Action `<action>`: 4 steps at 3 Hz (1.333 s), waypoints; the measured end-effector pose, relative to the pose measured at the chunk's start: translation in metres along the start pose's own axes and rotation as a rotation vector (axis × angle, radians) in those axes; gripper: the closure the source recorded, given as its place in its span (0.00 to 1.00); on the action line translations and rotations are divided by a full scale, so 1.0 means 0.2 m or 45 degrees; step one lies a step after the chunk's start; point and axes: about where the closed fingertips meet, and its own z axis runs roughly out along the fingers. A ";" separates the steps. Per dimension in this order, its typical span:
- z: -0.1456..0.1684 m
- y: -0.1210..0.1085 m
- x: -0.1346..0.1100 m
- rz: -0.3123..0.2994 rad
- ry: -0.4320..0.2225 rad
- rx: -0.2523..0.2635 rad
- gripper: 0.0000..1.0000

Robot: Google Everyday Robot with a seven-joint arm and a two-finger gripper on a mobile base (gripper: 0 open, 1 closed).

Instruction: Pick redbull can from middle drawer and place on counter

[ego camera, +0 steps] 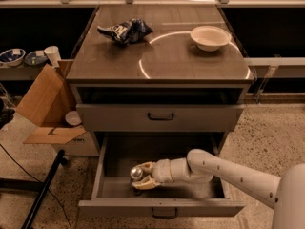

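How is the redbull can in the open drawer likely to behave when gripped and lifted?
The redbull can seems slim and upright, so a nudge from the gripper, close beside it in the middle drawer, could tip it. Its shiny metal probably feels slippery yet stiff.

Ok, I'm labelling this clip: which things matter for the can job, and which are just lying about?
Job: can, open drawer holding it, counter, gripper at the can inside that drawer.
Lying about: bowl, snack bag, cardboard box.
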 end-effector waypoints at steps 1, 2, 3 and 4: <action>-0.15 0.00 -0.11 -0.007 -0.007 0.039 0.94; -0.29 0.00 -0.22 -0.033 0.004 0.062 1.00; -0.46 0.02 -0.37 -0.073 0.028 0.083 1.00; -0.66 0.04 -0.55 -0.123 0.083 0.120 1.00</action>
